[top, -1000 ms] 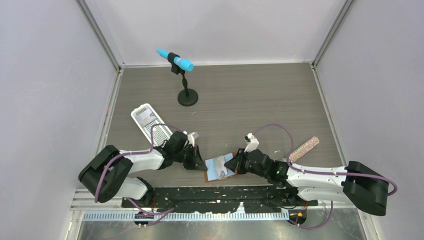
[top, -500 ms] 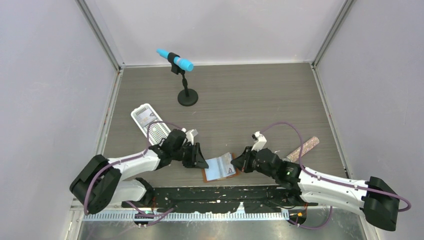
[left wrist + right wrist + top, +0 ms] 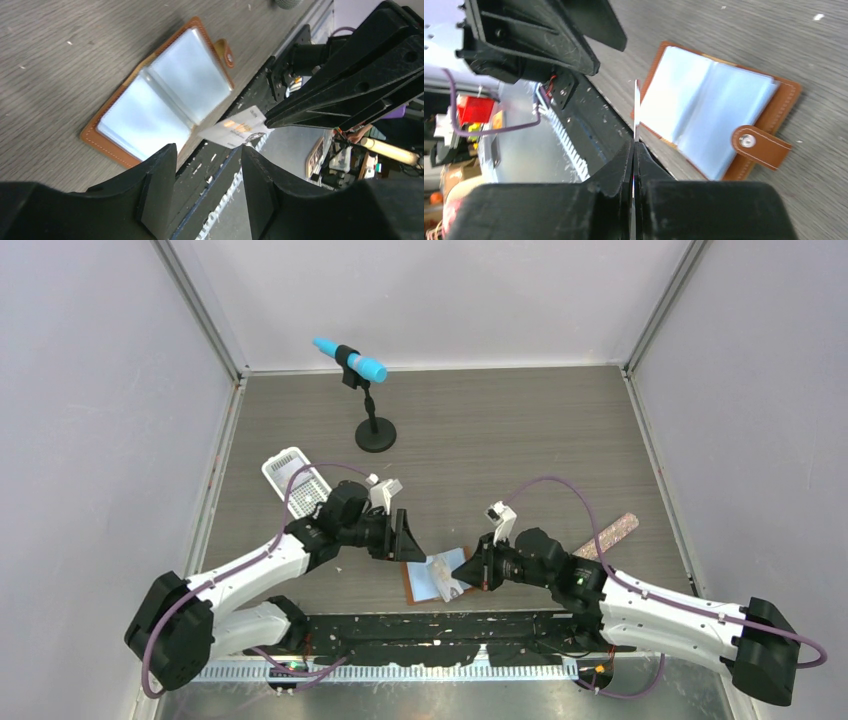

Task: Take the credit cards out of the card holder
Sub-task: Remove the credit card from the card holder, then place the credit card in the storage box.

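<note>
Near table (image 3: 520, 440) front edge, betw. both arms: card holder (image 3: 160, 100), open flat, snap tab (image 3: 760, 145) out to one side. Credit card (image 3: 236, 128), qty 1: clear of holder, nipped at one edge by right gripper (image 3: 634, 146), jaws pressed tight on it. Left gripper (image 3: 209, 152): fingers spread, holding nothing, hovering over holder. Progress, est.: one card out, not yet set down; any others left to pull. Left wrist view shows card's printed face; right wrist view shows it edge-on only, a thin line. No view shows more cards in the open pale sleeves (image 3: 187, 75).
</note>
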